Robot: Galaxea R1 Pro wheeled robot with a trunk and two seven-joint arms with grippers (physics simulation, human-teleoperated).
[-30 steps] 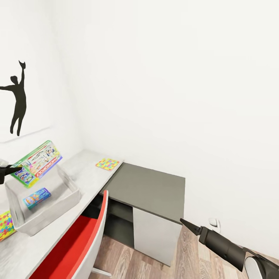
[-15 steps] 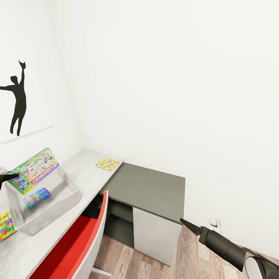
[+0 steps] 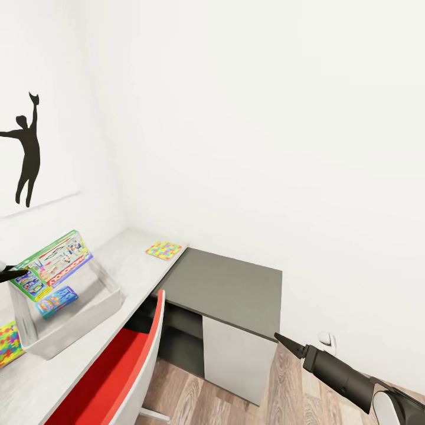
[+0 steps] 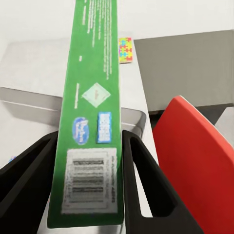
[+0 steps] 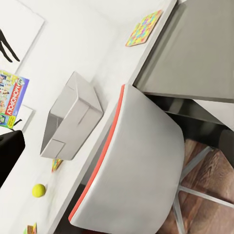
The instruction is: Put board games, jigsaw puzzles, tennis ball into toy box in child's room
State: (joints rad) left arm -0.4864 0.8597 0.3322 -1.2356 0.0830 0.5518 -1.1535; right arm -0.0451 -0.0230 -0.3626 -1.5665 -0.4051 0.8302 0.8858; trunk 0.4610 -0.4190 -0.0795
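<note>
My left gripper [image 3: 18, 273] at the head view's left edge is shut on the white-green board game [image 3: 54, 258], held tilted over the far end of the light grey toy box [image 3: 77, 316]. In the left wrist view the game's green edge [image 4: 92, 97] sits clamped between the black fingers [image 4: 146, 180]. A blue board game [image 3: 56, 301] lies inside the box. One jigsaw puzzle [image 3: 164, 250] lies near the table's [image 3: 130, 262] far end, another [image 3: 9, 342] beside the box. The yellow tennis ball [image 5: 39, 190] rests on the table past the box. My right gripper [image 3: 277, 337] hangs open, low over the floor.
A red-seated chair [image 3: 127, 366] is pushed in against the table beside the toy box. A lower dark grey cabinet [image 3: 230, 289] adjoins the table's end. White walls close in behind, one bearing a dancer silhouette [image 3: 26, 153]. Wood floor lies under my right arm.
The held board game has come down and tilted flatter over the toy box, and my left gripper has dropped and drawn back toward the picture's left edge. The right arm is still.
</note>
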